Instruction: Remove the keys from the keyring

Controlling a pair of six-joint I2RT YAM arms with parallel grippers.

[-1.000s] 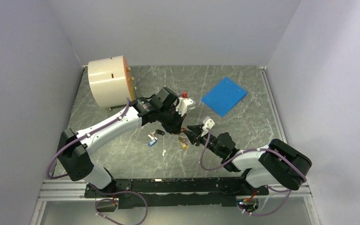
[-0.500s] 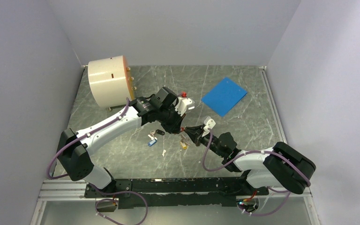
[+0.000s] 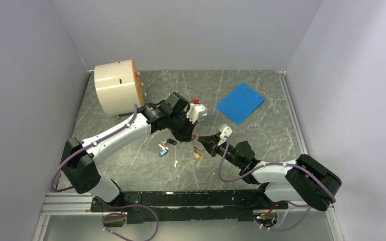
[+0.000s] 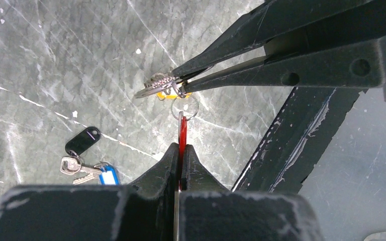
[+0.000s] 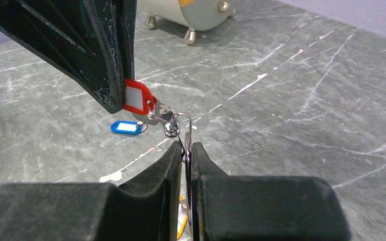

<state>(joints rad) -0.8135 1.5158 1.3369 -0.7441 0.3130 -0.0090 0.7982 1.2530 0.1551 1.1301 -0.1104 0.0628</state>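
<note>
My left claw (image 4: 181,148) clenched on red-tagged key (image 5: 136,100), right claw (image 5: 187,145) pinching keyring (image 4: 151,91) above mid-worktop. Red not yet off; blue-tagged key (image 4: 108,175) apparently freed.

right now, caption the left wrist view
The left gripper pinches a red key tag; the right gripper clamps the keyring

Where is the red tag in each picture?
Top view: the red tag is a tiny speck near the centre.
Left wrist view: centre, edge-on, pinched by the left hand.
Right wrist view: left of centre, at the left hand's tip.
Shared landmark: the blue tag.
</note>
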